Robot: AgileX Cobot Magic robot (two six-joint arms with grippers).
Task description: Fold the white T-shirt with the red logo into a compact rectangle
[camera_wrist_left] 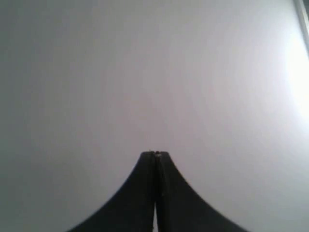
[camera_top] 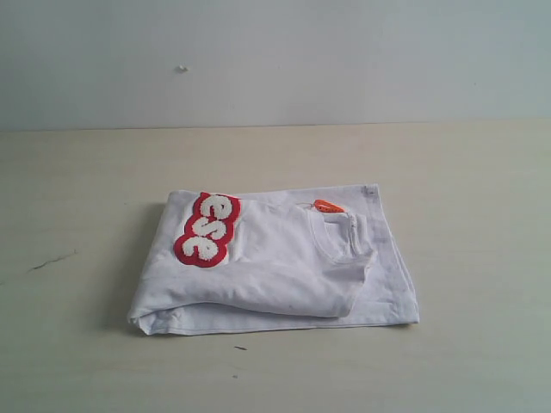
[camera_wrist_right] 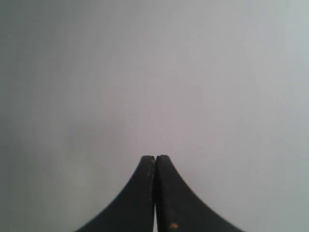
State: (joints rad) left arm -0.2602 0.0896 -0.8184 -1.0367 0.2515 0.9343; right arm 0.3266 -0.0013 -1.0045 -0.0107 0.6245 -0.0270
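Shirt, exterior view: white T-shirt (camera_top: 275, 275) is seen folded into a rough rectangle near the middle of the bench (camera_top: 465, 172). Red logo patch (camera_top: 207, 229) faces up on the side toward the bench's left edge. Orange neck tag (camera_top: 325, 206) and collar (camera_top: 340, 237) are exposed on top.
Arms, exterior view: neither is seen.
Left wrist view: left gripper (camera_wrist_left: 155, 153) jaws pressed together, nothing held. Only a blank pale surface is seen.
Right wrist view: right gripper (camera_wrist_right: 155, 157) likewise clenched and empty.
Risk: top layer looks puffy toward the near edge, so the fold could be sprung open if snagged on a re-approach.
Shirt vs jaws: shirt is absent from both wrist views and judged well apart from both.
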